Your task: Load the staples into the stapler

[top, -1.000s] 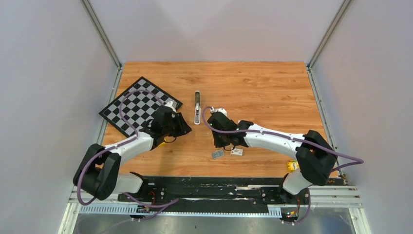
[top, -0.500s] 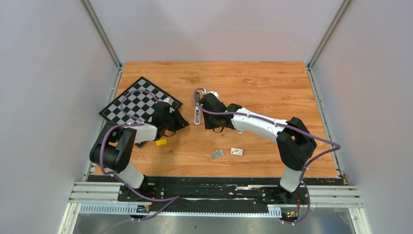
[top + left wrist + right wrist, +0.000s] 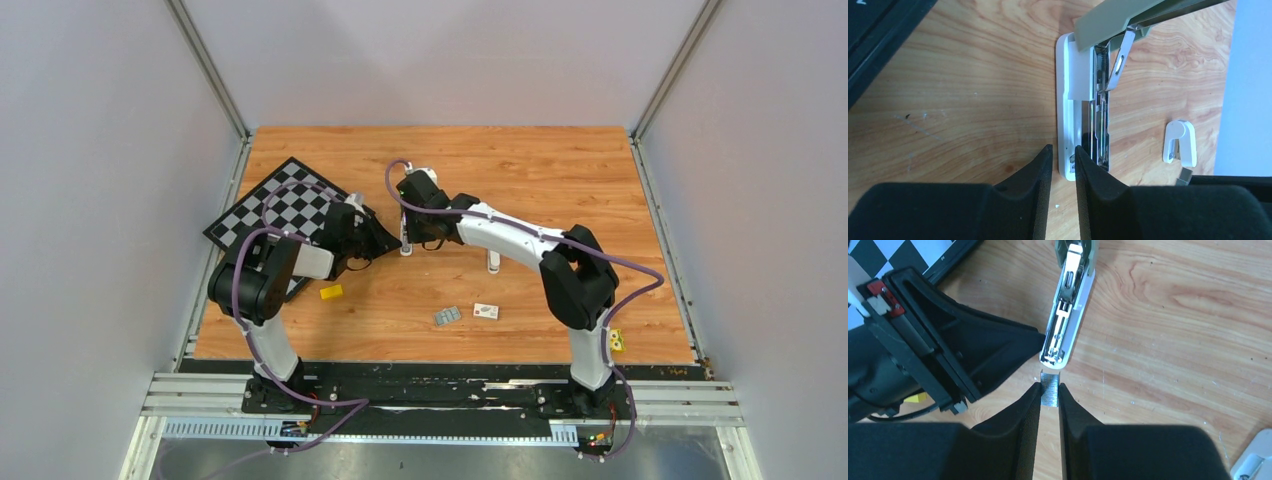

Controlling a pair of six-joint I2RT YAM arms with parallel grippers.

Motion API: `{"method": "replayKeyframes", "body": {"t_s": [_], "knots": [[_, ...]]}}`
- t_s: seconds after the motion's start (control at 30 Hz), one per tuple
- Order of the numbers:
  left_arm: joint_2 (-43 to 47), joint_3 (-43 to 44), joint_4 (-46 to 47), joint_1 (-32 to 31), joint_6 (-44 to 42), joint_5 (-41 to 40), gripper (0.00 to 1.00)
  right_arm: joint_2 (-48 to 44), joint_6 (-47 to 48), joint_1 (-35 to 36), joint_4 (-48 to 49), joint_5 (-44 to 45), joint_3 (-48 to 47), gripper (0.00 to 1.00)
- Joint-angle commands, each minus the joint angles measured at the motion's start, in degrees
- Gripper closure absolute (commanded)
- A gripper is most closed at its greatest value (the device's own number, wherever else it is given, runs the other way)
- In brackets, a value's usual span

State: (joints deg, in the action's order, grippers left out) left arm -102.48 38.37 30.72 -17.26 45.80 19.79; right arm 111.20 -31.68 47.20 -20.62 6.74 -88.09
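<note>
The stapler (image 3: 1083, 100) lies open on the wood, its grey-green cover lifted and its metal channel bare. It also shows in the right wrist view (image 3: 1065, 315) and, mostly under the right arm, in the top view (image 3: 404, 246). My left gripper (image 3: 1063, 148) is closed on the side wall of the white base at its near end; it is also in the top view (image 3: 391, 240). My right gripper (image 3: 1049, 386) is shut on a short silvery strip of staples (image 3: 1050, 385), held just short of the stapler's near end; it is also in the top view (image 3: 413, 238).
A chessboard (image 3: 285, 212) lies at the left. A yellow block (image 3: 331, 292), loose staples (image 3: 447, 316) and a tiny white box (image 3: 486, 311) lie in front. A small white piece (image 3: 493, 262) lies right of the stapler and also shows in the left wrist view (image 3: 1180, 142).
My right gripper has moved from near the loose staples back and left to the stapler. My left gripper has moved further out to the stapler's near end. Both arms have stretched further over the table.
</note>
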Motion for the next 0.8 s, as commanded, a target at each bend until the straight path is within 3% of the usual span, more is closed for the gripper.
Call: {"method": "replayKeyframes", "body": {"t_s": [0.0,0.3,0.77], "knots": [[-1.57,1.0,4.34,0.29,1.4,2.35,0.75,3.48,0.01,-0.88,-0.91,-0.67,-3.82,0.78],[0.52,-0.28,2.12,0.29,1.4,0.66,0.74,7.82,0.57,-0.97,-0.91,-0.87,-7.35,0.79],[18.85,-5.64,-11.32,0.29,0.27,-6.65,0.64,8.26,0.38,-1.51,-0.91,-0.2,-7.39,0.79]]}}
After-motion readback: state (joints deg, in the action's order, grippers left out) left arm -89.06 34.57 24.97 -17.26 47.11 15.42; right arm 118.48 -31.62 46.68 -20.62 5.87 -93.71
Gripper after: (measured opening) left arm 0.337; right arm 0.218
